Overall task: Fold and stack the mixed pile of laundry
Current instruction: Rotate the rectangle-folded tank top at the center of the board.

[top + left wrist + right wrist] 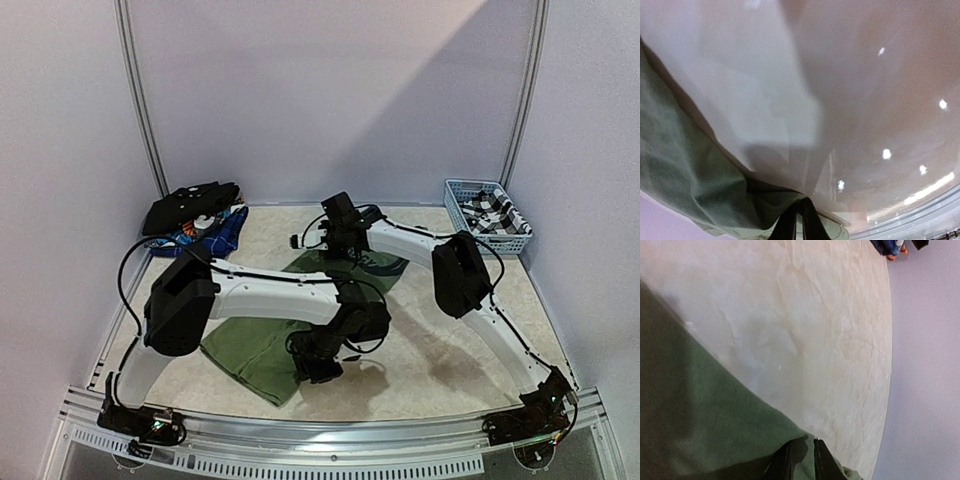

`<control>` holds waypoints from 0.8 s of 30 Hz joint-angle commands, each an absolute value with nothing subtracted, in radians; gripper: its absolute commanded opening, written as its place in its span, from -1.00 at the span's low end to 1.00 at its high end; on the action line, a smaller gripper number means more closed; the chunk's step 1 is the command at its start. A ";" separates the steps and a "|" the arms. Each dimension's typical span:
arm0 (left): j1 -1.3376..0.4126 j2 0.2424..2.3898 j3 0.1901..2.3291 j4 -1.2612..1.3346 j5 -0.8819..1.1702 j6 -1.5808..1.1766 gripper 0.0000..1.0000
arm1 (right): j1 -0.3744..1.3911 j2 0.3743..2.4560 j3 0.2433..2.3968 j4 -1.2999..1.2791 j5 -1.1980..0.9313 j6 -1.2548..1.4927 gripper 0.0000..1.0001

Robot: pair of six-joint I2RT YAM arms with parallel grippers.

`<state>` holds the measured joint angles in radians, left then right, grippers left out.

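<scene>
Standing at the arms' side of the table [440, 345], I see the olive-green T-shirt [255, 345] lying across the middle of it, running from about 7 o'clock up toward 1 o'clock. The left gripper [318, 368] sits at the shirt's near edge. Its fingers [790, 227] are pressed together on a pinch of green cloth, and most of the shirt lies off to its 9 o'clock side. The right gripper [338, 238] is at the shirt's far end, toward 12 o'clock from the left one. Its wrist view shows the jaws opening over the green cloth, letting it go. The shirt spreads between the two grippers.

Off at 10 o'clock, in the far left corner, black trousers [190, 207] lie folded on top of an orange-blue-white print [212, 236], well apart from both grippers. At 2 o'clock, a light-blue basket [465, 190] holds a black-white check [492, 212] piece.
</scene>
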<state>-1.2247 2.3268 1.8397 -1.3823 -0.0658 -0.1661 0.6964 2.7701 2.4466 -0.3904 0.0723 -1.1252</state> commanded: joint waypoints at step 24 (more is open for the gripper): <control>-1.289 2.337 2.180 -1.366 0.279 0.057 -0.57 | 0.366 1.873 1.623 -0.478 -0.128 -0.519 0.18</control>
